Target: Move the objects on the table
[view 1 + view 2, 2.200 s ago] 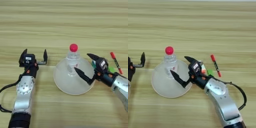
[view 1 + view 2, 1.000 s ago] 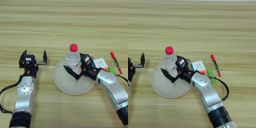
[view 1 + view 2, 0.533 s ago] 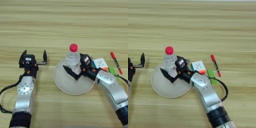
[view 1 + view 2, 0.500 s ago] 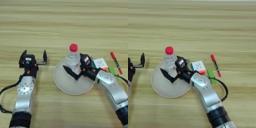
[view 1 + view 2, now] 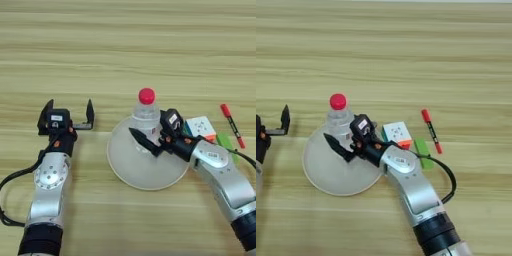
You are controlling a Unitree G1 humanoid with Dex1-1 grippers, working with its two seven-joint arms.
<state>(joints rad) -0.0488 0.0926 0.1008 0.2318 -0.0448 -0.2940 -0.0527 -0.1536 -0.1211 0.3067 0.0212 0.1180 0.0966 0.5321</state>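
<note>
A small clear plastic bottle with a red cap (image 5: 146, 111) stands upright on the far part of a round white plate (image 5: 131, 167), its long axis vertical and the cap pointing straight up toward the camera. The plate rests flat on the wide light wooden table (image 5: 130, 45), whose grain stripes run from side to side.

The right gripper (image 5: 151, 135) reaches in over the plate from the plate's right side. Its two black fingers are spread around the lower body of the bottle: one finger (image 5: 142, 141) lies on the near side of the bottle, over the plate, and the other sits up by the bottle's right side. Whether the fingers actually press on the plastic cannot be told; they look open around it rather than clamped.

Just beside the plate's right rim, behind the right arm's wrist, sits a palm-sized multicoloured puzzle cube (image 5: 201, 128), showing a white top face with a small dark print in the middle. A flat green block (image 5: 422, 151) lies just right of the cube, partly hidden by the arm. Further right of the plate is a red marker pen (image 5: 232, 125), lying with its long axis running away from the robot.

The left gripper (image 5: 68, 112) is held above the table well left of the plate, its fingers wide open and holding nothing.
</note>
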